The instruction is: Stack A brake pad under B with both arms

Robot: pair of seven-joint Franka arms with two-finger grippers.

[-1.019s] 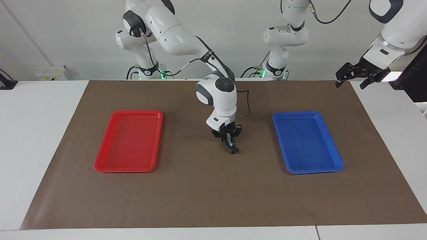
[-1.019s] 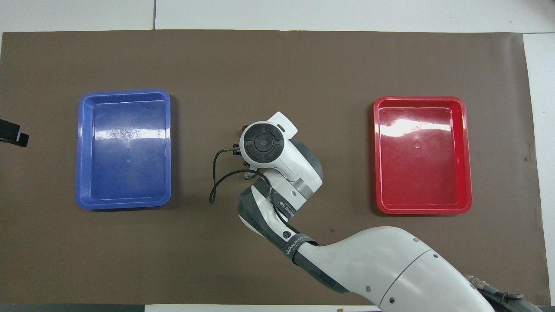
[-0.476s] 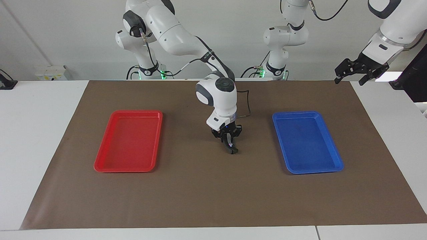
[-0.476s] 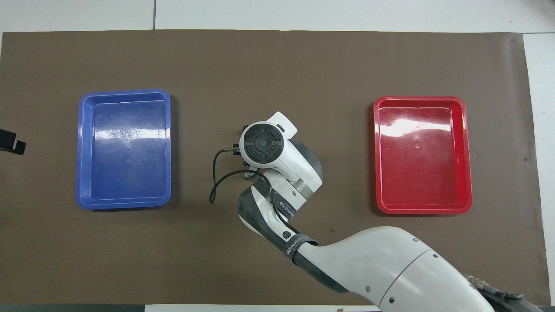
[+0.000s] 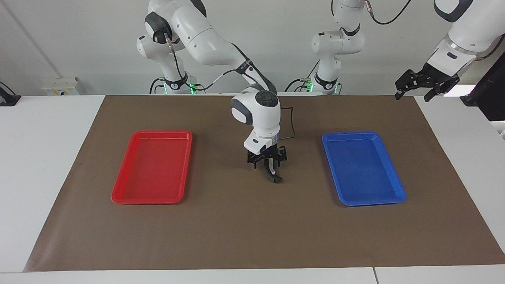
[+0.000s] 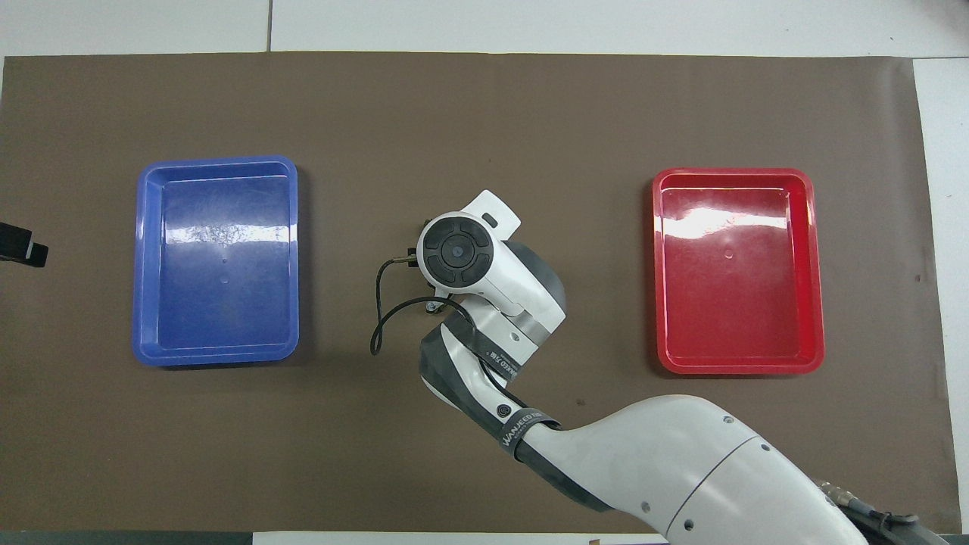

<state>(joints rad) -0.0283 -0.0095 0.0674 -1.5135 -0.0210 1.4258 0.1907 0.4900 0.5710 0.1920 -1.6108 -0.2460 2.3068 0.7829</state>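
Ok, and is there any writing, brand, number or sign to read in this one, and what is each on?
"WANJEE...": white letters on the black strap round the right arm; the word's end is unclear.
White lettering on the second strap, closer to the wrist: too small to read.
Red tray and blue tray: no text on either.

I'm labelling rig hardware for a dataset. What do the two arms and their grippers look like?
Both arms are glossy white, rounded and jointed, with dark grey joint bands and round dark caps. Black cables run along them and loop at the wrist. The right gripper and left gripper are black and two-fingered. The right arm's forearm band carries white lettering. Green lights glow at the bases.
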